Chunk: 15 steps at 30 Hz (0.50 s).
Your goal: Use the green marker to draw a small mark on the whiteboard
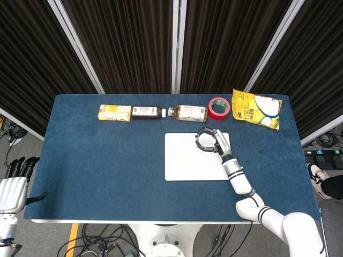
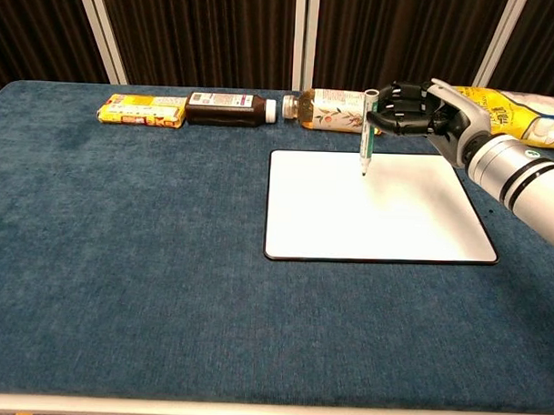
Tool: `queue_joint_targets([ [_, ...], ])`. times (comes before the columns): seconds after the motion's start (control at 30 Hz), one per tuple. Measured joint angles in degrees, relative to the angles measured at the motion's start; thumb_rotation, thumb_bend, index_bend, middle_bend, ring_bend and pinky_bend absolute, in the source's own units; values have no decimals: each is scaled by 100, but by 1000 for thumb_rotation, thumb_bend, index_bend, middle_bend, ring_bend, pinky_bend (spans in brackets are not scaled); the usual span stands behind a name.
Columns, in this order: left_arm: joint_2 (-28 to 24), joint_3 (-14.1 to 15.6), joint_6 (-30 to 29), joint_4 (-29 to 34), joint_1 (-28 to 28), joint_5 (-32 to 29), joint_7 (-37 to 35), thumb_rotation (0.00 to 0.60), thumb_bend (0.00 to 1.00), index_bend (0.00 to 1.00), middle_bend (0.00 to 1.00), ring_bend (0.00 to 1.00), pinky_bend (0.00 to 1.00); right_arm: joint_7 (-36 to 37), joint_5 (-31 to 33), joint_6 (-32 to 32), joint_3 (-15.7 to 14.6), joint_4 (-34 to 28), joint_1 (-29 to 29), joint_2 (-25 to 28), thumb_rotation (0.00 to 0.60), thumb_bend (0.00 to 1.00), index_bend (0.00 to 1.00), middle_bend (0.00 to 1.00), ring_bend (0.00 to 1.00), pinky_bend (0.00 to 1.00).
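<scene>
From above, the blue counter (image 1: 107, 160) carries a whiteboard (image 1: 193, 160) right of centre. The right hand (image 1: 214, 142) reaches over the board's far right part, its dark fingers (image 1: 202, 140) curled; what they enclose is too small to make out here. Along the far edge lie a yellow packet (image 1: 114, 113), a dark bottle (image 1: 147, 112), an amber bottle (image 1: 187, 113), a red tape roll (image 1: 219, 108) and a yellow bag (image 1: 256, 108). The left hand (image 1: 12, 187) hangs off the counter's near left corner, fingers spread open and holding nothing.
</scene>
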State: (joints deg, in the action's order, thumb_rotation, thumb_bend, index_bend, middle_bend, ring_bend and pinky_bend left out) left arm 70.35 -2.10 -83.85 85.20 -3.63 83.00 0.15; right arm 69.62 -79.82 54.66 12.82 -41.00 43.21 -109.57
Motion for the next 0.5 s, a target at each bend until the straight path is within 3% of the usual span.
queue_joint_targets([
  [0.33, 40, 16, 18, -96, 6, 17, -123, 600, 0, 107, 87, 0, 0, 210, -97, -145, -47, 565, 164, -372, 600, 626, 659, 539, 309, 216],
  [0.5, 63, 18, 39, -120, 9, -2, -140, 600, 0, 107, 87, 0, 0, 271, -272, -106, -210, 597, 174, -441, 600, 624, 661, 539, 309, 216],
])
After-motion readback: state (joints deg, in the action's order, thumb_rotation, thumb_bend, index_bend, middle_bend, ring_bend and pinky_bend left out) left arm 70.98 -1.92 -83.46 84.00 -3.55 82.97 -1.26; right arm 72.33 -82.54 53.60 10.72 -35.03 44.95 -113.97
